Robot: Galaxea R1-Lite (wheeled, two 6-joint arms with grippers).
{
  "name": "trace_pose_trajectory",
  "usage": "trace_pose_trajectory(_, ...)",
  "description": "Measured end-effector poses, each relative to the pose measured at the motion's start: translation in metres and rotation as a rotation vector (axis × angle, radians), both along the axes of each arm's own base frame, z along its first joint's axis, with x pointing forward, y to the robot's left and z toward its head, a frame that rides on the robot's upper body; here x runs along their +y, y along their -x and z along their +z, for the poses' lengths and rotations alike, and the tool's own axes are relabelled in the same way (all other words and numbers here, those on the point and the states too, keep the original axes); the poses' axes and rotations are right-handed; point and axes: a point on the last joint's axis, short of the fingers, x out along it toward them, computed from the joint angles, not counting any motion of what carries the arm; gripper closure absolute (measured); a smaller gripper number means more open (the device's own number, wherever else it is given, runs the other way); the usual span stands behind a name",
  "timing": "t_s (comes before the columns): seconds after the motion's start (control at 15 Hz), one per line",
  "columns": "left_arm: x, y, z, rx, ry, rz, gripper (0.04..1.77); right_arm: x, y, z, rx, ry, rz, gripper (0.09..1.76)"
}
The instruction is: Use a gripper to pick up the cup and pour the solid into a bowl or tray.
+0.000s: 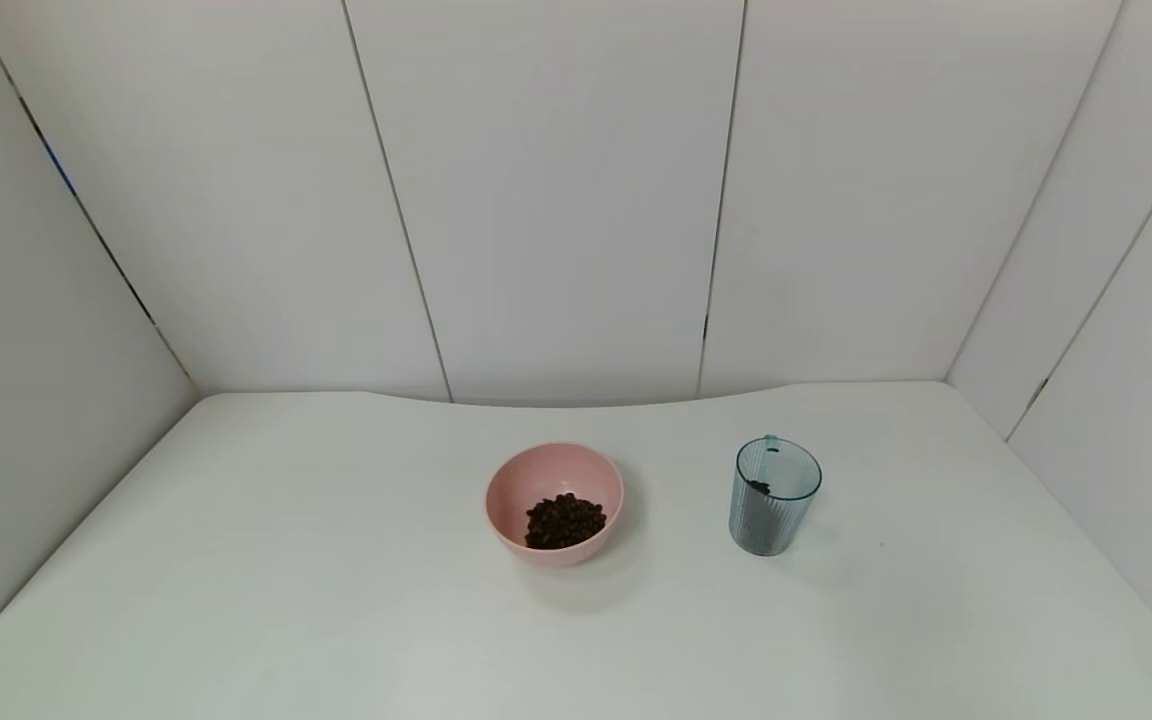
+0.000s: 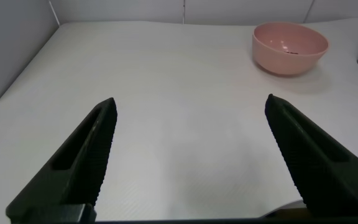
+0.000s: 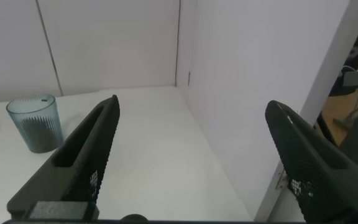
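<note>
A: How are the fingers of the left gripper (image 2: 188, 155)?

B: Spread wide, with nothing between them, above the bare white surface (image 2: 166, 93). The pink bowl (image 2: 289, 47) stands well ahead of them.

A: And the right gripper (image 3: 188, 155)?

B: Its fingers are also wide apart and hold nothing. The ribbed blue-grey cup (image 3: 35, 122) stands upright on the surface, off to one side of them.

A: Where are the beans (image 1: 564, 520)?

B: Some lie in the bowl. Many dark pieces (image 1: 759, 487) are inside the cup, which stands well apart on the bowl's right.
</note>
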Motion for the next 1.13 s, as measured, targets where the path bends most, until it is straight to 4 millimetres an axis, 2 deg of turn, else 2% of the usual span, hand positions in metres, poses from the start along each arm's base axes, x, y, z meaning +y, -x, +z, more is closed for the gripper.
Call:
trace_pose_trajectory(0.27, 0.000, 0.000, 0.000, 0.000, 0.000, 0.000, 0.09, 0.002, -0.008, -0.019, 0.035, -0.015, 0.105, 0.15)
trace_pose_trajectory(0.6, 0.000, 0.000, 0.000, 0.000, 0.000, 0.000, 0.09, 0.005, -0.011, -0.039, 0.221, -0.031, 0.215, 0.15)
trace_pose_trajectory(1.13, 0.000, 0.000, 0.000, 0.000, 0.000, 0.000, 0.09, 0.005, -0.011, -0.042, 0.241, -0.054, 0.225, 0.15)
